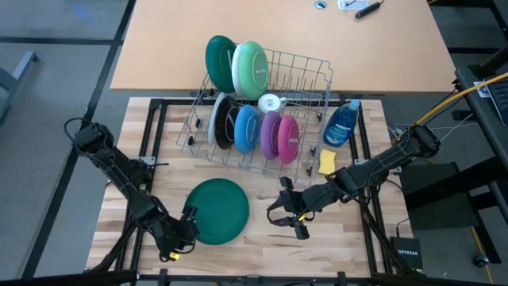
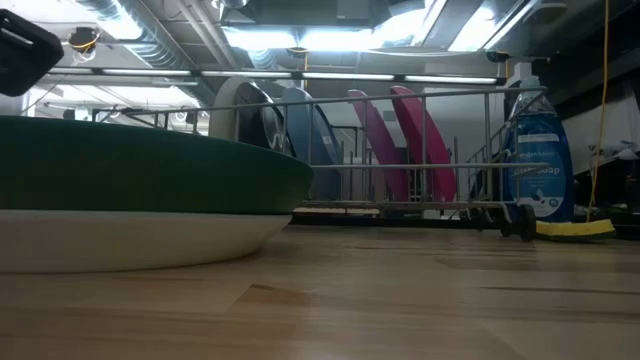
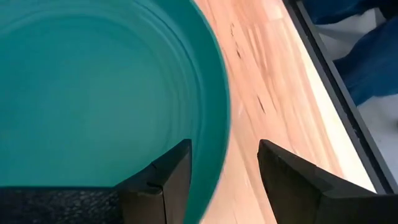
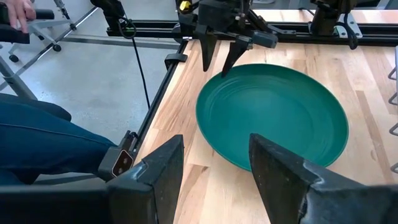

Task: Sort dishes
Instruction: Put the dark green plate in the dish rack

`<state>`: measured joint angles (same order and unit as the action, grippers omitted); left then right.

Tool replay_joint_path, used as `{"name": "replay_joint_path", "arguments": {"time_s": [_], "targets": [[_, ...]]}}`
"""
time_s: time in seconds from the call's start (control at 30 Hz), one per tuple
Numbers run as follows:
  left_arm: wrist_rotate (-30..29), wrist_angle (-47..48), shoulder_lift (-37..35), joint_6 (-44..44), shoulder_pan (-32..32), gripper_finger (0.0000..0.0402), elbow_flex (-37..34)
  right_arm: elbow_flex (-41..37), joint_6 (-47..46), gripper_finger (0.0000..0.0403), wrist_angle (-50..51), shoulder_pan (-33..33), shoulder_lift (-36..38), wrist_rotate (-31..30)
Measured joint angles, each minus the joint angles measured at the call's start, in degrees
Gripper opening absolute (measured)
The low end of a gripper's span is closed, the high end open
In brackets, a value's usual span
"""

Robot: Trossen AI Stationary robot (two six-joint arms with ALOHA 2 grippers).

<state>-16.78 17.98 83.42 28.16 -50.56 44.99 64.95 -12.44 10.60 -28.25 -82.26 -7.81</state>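
1. Dark green plate (image 1: 217,210) lies flat on table (image 1: 262,246), before rack (image 1: 309,75).
2. Left gripper (image 3: 224,168) is spread, straddling its rim; right gripper (image 4: 211,165) is spread, nearby.
3. Risk: plate pushed away if closure is shallow.

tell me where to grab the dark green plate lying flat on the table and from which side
Grip the rim of the dark green plate. It lies flat and right side up, and its upturned edge is the only thin part. The left gripper is open, one finger on each side of the near-left rim, so pinching there from the left looks best.
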Motion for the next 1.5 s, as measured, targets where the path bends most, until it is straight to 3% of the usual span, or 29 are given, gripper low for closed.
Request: {"name": "replay_joint_path", "arguments": {"time_s": [0.5, 0.9, 1.13, 1.37, 1.5], "targets": [[-2.51, 5.99, 0.04, -5.05, -0.42, 0.0172, 0.00, 0.00, 0.05, 0.0186, 0.08, 0.02, 0.00, -0.59], [0.68, 5.45, 0.06, -6.41, -0.25, 0.0172, 0.00, 0.00, 0.21, 0.0186, 0.36, 0.02, 0.00, -0.60], [0.52, 5.38, 4.48, -7.19, -0.25, 0.0172, 0.00, 0.00, 0.62, 0.0186, 0.37, 0.02, 0.00, -0.61], [-3.36, 5.44, 7.23, -6.04, -0.25, 0.0170, -0.02, 0.00, 0.69, 0.0186, 0.41, 0.03, 0.00, -0.59], [-4.63, 5.39, 7.13, -5.97, -0.25, 0.0145, -0.02, 0.00, 0.69, 0.0186, 0.41, 0.04, 0.00, -0.59]]}}
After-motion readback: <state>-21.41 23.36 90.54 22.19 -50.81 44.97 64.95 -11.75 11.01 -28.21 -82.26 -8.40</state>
